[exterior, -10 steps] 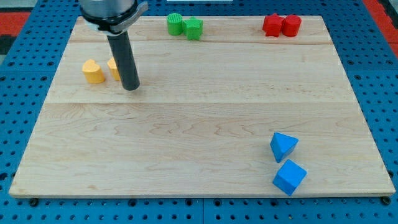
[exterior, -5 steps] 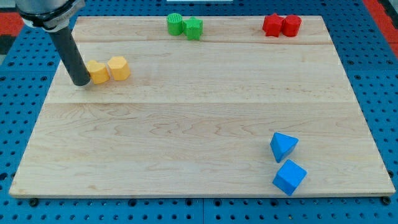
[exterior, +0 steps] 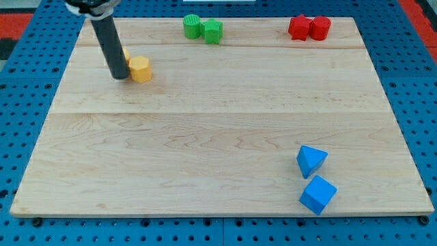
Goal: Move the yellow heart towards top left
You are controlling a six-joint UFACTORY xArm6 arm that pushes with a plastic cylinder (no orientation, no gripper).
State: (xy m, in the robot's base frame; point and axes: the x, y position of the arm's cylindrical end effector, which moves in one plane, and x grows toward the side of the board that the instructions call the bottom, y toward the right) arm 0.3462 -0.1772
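1. My tip [exterior: 119, 75] sits near the view's top left of the wooden board [exterior: 205, 137]. The dark rod runs up from it and out of the view's top. No gripper on this rig, just the rod, so nothing's clenched or released.
2. Right behind the rod there's a sliver of yellow [exterior: 125, 55], mostly hidden. Prob the yellow heart but can't make out the shape, too little showing. It's just above my tip and looks to be touching the rod.
3. Just right of my tip is another yellow block [exterior: 140, 69], chunky, looks hexagonal-ish. It's touching or nearly touching the rod, can't tell which. It lies a bit below and right of the hidden yellow bit.
4. Moving right along the view's top edge: two green blocks. A roundish green block [exterior: 192, 26] on the left and a more angular green block [exterior: 213, 31] on the right, side by side and touching.
5. Further right, still at the top: two red blocks, left red block [exterior: 298, 27] and right red block [exterior: 319, 27], pressed together. Exact shapes hard to read.
6. Bottom right of the board: a blue triangle-ish block [exterior: 311, 160], w/ a blue cube [exterior: 317, 194] just below it, about touching. Both well apart from everything else.
7. The board lies on a blue pegboard table [exterior: 20, 137] w/ rows of holes.
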